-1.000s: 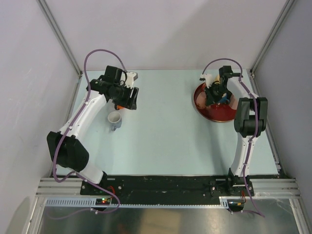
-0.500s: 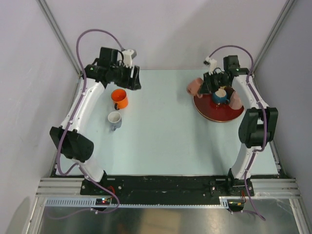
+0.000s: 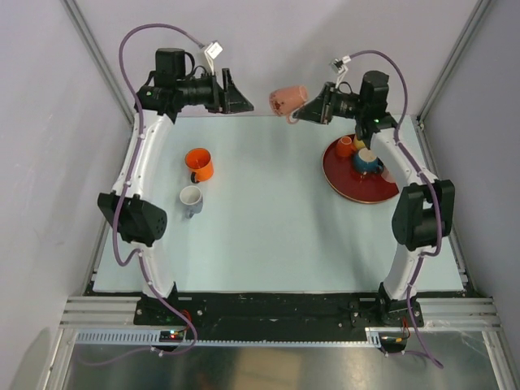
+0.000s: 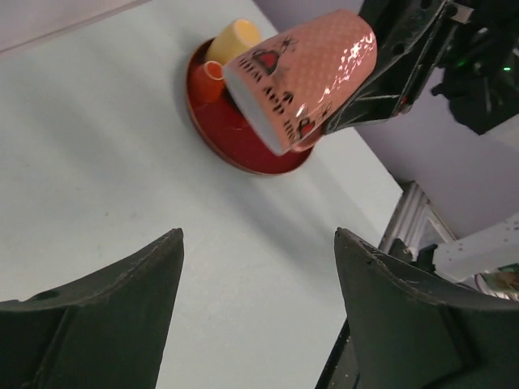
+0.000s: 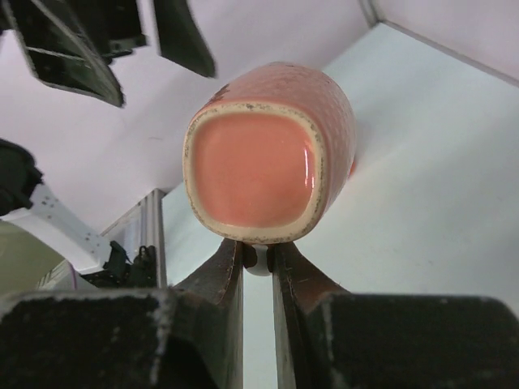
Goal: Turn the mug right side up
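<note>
The pink dotted mug hangs in the air at the back middle, lying on its side. Its mouth faces left toward the left arm and its base faces the right wrist camera. My right gripper is shut on it, the fingers pinching a pale part under the base, probably the handle. My left gripper is open and empty, raised at the back left. It points at the mug, which fills the top of the left wrist view, a short gap ahead of the left gripper.
An orange mug and a small white mug stand upright on the table at left. A red plate at right holds a blue mug, a small orange cup and a yellow one.
My right gripper has lifted the pink mug off the red plate and carried it up and left. My left arm has risen from the orange mug and turned toward the pink mug.
</note>
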Available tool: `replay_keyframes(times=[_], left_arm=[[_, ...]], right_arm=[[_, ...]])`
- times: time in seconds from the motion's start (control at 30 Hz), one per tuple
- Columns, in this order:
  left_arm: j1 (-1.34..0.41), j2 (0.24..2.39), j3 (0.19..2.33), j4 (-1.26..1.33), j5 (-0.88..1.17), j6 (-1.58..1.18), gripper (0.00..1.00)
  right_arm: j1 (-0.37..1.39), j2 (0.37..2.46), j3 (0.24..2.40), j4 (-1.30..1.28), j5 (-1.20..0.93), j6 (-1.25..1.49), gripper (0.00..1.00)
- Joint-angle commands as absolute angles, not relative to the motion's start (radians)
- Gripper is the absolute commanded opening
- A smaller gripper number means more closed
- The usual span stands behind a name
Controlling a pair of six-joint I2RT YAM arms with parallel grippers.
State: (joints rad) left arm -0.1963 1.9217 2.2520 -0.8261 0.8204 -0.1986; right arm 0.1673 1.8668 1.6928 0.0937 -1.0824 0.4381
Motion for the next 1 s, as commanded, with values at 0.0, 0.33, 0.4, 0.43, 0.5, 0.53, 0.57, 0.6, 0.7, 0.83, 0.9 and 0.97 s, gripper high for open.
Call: replay_keyframes(times=[0.0,0.33,0.4,0.43,0.5,0.53,0.57,0.6,0.7,0.83,0.9,0.97], left_arm=[[-0.202,1.969,2.289,-0.692,0.995,-0.302,0.79],[-0.219,2.015,2.287,-0.447,1.089,-0.478,0.7],[-0.221,2.019,2.288,-0.41,1.104,-0.501,0.64],[-0.223,2.02,2.288,-0.394,1.111,-0.509,0.61],[-0.224,2.018,2.287,-0.375,1.116,-0.518,0.57],[-0.224,2.017,2.287,-0.368,1.115,-0.523,0.55],[-0.224,2.014,2.283,-0.362,1.113,-0.526,0.53],[-0.224,2.012,2.279,-0.354,1.111,-0.528,0.51],[-0.224,2.003,2.27,-0.338,1.11,-0.532,0.38],[-0.219,1.995,2.247,-0.314,1.109,-0.535,0.17],[-0.214,1.99,2.226,-0.308,1.103,-0.542,0.06],[-0.207,1.98,2.195,-0.304,1.072,-0.552,0.02]], right_arm=[[0.228,1.907,1.796,0.344,-1.153,0.575,0.0],[0.293,1.992,1.905,0.326,-1.102,0.563,0.0],[0.303,2.009,1.921,0.312,-1.075,0.554,0.0],[0.307,2.017,1.927,0.296,-1.06,0.544,0.0],[0.315,2.037,1.941,0.262,-1.022,0.521,0.0],[0.321,2.051,1.952,0.244,-1.005,0.508,0.0],[0.328,2.063,1.961,0.224,-0.992,0.498,0.0],[0.333,2.077,1.968,0.209,-0.979,0.493,0.0],[0.357,2.112,1.978,0.18,-0.957,0.486,0.08],[0.387,2.133,1.974,0.174,-0.982,0.483,0.17],[0.396,2.132,1.96,0.175,-0.993,0.486,0.27],[0.399,2.122,1.937,0.171,-1.001,0.485,0.4]])
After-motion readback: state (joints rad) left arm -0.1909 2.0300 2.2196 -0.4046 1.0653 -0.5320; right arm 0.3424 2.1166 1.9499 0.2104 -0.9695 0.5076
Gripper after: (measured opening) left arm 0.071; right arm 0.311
